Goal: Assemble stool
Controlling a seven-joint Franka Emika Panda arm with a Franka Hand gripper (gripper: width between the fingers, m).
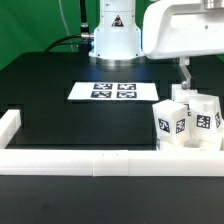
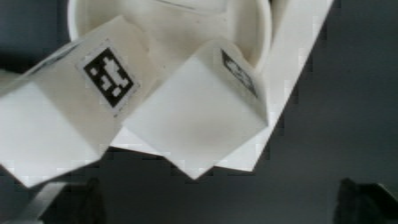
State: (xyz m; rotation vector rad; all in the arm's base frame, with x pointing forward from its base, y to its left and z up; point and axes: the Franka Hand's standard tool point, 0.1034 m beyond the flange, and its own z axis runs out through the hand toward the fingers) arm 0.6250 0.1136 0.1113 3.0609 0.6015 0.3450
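Observation:
The white stool parts stand bunched at the exterior view's right, against the front rail. Two block legs (image 1: 166,124) (image 1: 206,121) show black-and-white tags, with more white plastic (image 1: 181,97) behind them. In the wrist view two tagged legs (image 2: 89,95) (image 2: 205,110) fill the frame, and a curved white part (image 2: 169,18), apparently the round seat, lies behind them. My gripper (image 1: 185,72) hangs just above and behind the cluster. In the wrist view the gripper (image 2: 217,205) is open and empty, and two dark fingertips show at the bottom corners, apart from the legs.
The marker board (image 1: 115,91) lies flat in the middle of the black table. Long white border rails run along the front (image 1: 90,160) and the exterior view's left (image 1: 10,125). The robot base (image 1: 112,40) stands at the back.

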